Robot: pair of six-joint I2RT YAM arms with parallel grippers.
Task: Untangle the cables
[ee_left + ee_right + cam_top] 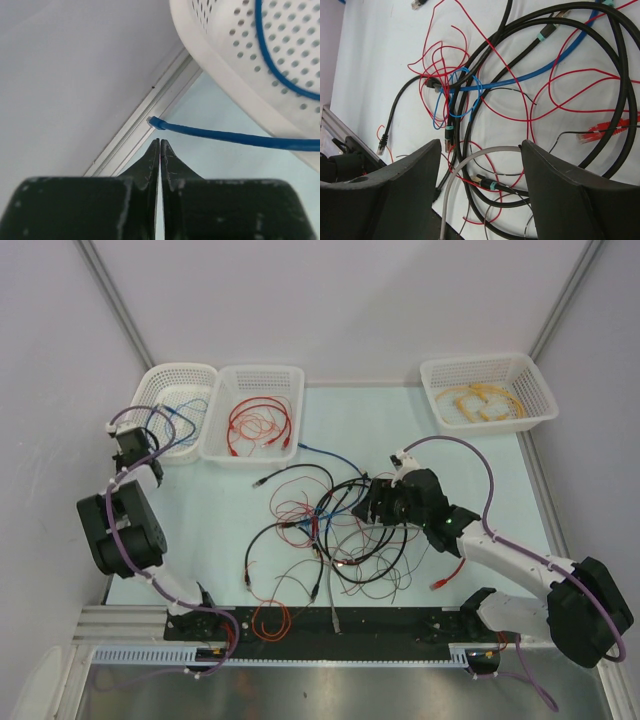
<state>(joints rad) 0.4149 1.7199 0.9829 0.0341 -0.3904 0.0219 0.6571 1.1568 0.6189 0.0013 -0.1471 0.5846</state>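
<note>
The cables (330, 525) lie in a loose tangle mid-table: black loops, thin red strands and a blue one, crossing each other. My right gripper (375, 502) hovers over the tangle's right side. In the right wrist view it (481, 145) is open, with black loops (600, 30), red wire (440, 55), a blue cable (520, 80) and a grey cable (470, 155) lying below it. My left gripper (140, 455) is at the far left beside a basket. It (160, 142) is shut on nothing, just short of a blue cable (225, 136) trailing out of the basket.
Three white baskets stand along the back: the left one (205, 375) holds blue cable, the middle one (295, 375) red cables, the right one (540, 390) yellow cables. The left basket's wall (225, 65) is close above my left fingers. A red plug (440, 583) lies by the right arm.
</note>
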